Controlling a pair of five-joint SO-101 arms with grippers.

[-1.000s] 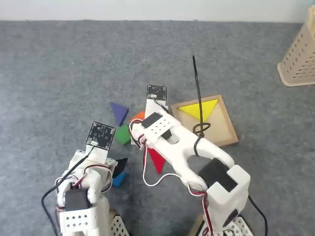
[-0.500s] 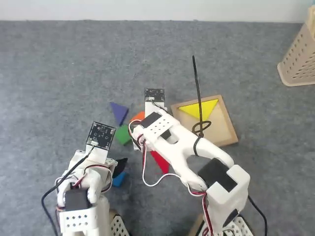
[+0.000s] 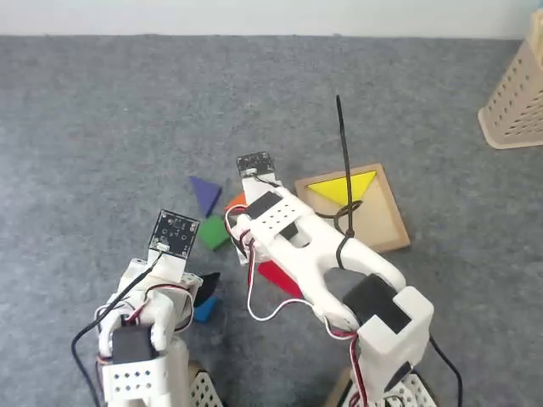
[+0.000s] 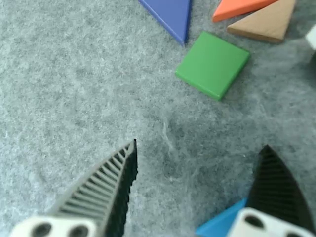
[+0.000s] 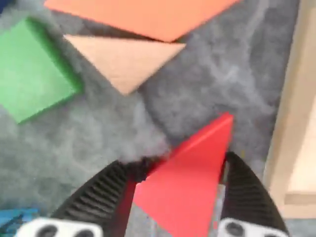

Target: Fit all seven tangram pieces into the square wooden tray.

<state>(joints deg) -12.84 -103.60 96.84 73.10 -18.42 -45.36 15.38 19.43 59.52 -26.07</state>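
The square wooden tray [image 3: 386, 225] lies right of centre and holds a yellow triangle [image 3: 344, 186]. My right gripper [image 5: 175, 163] is closing on the red triangle [image 5: 187, 173], one finger to each side, just left of the tray's edge [image 5: 291, 123]. The red triangle [image 3: 276, 275] pokes out from under the right arm [image 3: 297, 242]. An orange piece [image 5: 143, 15], a tan triangle [image 5: 123, 59] and a green square [image 5: 32, 69] lie beyond it. My left gripper [image 4: 200, 148] hangs open over bare carpet, with a blue piece [image 4: 222, 224] by one finger. The green square [image 4: 213, 64] and a purple triangle [image 4: 170, 15] lie ahead of it.
A beige perforated container [image 3: 517, 93] stands at the far right edge. A black cable tie [image 3: 344, 161] sticks up from the right arm in front of the tray. Grey carpet stretches open to the left and at the back.
The right arm's wrist has swung a little to the left, and the red triangle beneath it has turned and shifted. The left arm has kept still.
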